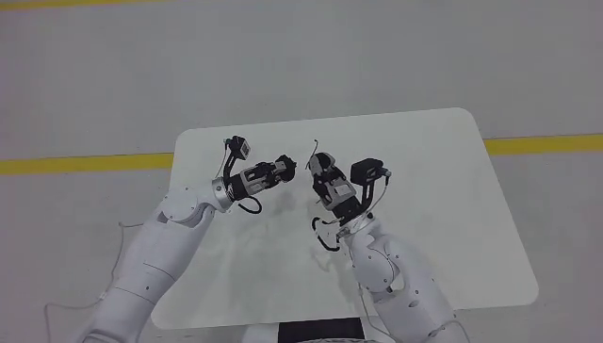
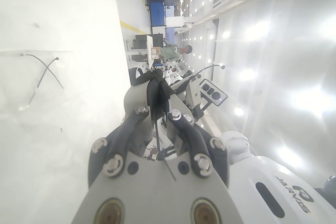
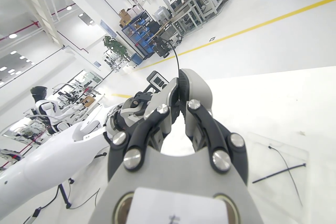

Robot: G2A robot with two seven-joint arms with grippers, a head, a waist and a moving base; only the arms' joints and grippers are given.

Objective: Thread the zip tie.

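Above the white table [image 1: 433,202], my two grippers face each other, a small gap apart. My right gripper [image 3: 180,83] is shut on a thin black zip tie [image 3: 176,57], whose free end curves up and away from the fingertips; that end also rises as a fine line off the right gripper [image 1: 318,164] as the zip tie [image 1: 315,147]. My left gripper [image 2: 156,78] is shut on a black zip tie strap [image 2: 158,130], which runs back between its fingers toward the wrist. Whether both hold one tie I cannot tell. The left gripper [image 1: 285,166] sits just beside the right one.
Two spare black zip ties [image 3: 286,170] lie crossed on a clear sheet on the table, off to the side of the right arm; the same spare ties [image 2: 47,70] lie flat there. The table's far edge [image 1: 330,117] is a short way beyond the grippers.
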